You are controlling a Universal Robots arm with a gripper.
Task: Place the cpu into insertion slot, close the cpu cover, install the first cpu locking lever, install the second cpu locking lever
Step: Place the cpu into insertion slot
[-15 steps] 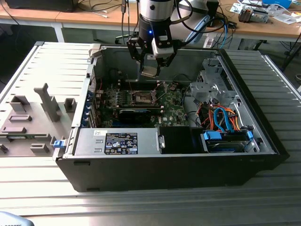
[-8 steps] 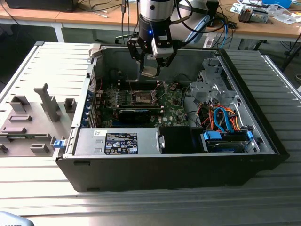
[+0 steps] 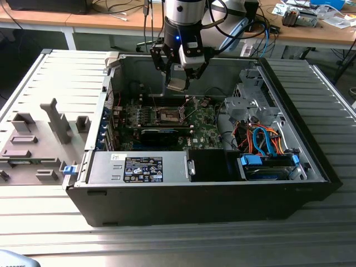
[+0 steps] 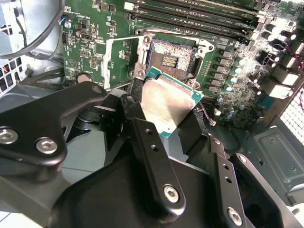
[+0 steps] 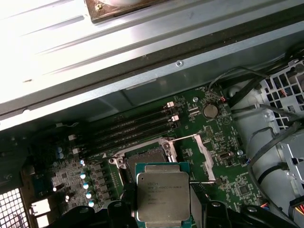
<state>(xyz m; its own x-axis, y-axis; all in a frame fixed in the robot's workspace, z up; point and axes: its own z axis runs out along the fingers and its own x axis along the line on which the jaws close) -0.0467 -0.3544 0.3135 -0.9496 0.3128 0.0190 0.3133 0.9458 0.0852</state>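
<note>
My gripper (image 3: 178, 82) hangs inside the open computer case, shut on the cpu (image 3: 177, 85), a small square chip with a dull silver top and green edge. In both wrist views the cpu (image 4: 167, 102) (image 5: 163, 195) sits between the two black fingers (image 4: 142, 133), held tilted above the green motherboard (image 3: 203, 132). The insertion slot (image 4: 170, 56) (image 5: 145, 159) (image 3: 168, 115) lies just beyond the chip, its dark brownish centre bare. The cpu cover (image 5: 202, 154) (image 4: 108, 59), a thin silvery frame, stands swung open beside the slot.
Black memory slots (image 5: 133, 128) run along one side of the socket. A metal drive cage (image 3: 250, 103) with orange and blue cables (image 3: 261, 142) fills the case on the exterior view's right. The power supply (image 3: 139, 167) sits at the front. A grey parts fixture (image 3: 39, 139) lies outside the case.
</note>
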